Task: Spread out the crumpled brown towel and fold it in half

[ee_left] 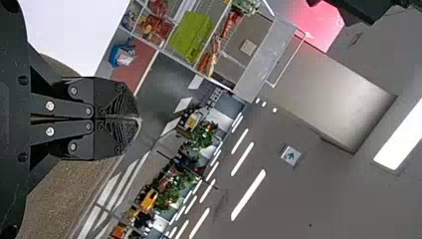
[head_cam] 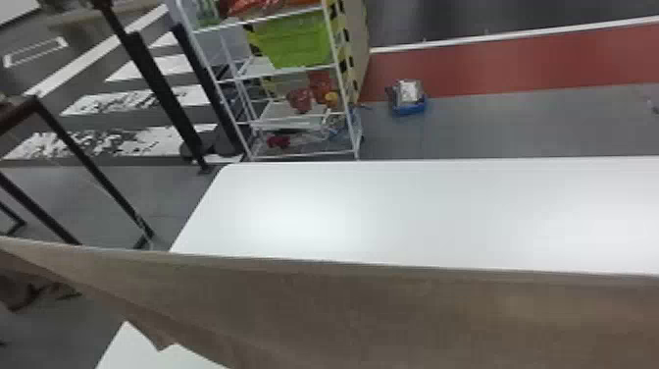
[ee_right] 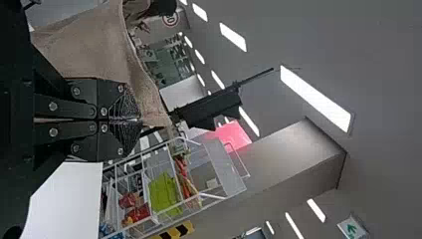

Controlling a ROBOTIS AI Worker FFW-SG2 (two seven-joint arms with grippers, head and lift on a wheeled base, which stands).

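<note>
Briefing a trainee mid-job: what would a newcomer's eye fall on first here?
The brown towel, a broad band across the bottom of the head view, hiding part of the white table. Next, the lime-green bin on the white rack beyond. In the right wrist view, the right claw shut on the towel stands out.

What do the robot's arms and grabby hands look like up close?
The black left gripper and black right gripper look like twins! Each has round, silvery screws and two slim, straight black bars leading to chunky jaws. The jaws get narrower towards their tips and have fine ridges, spread like a fan. The left arm and right arm are black too.
</note>
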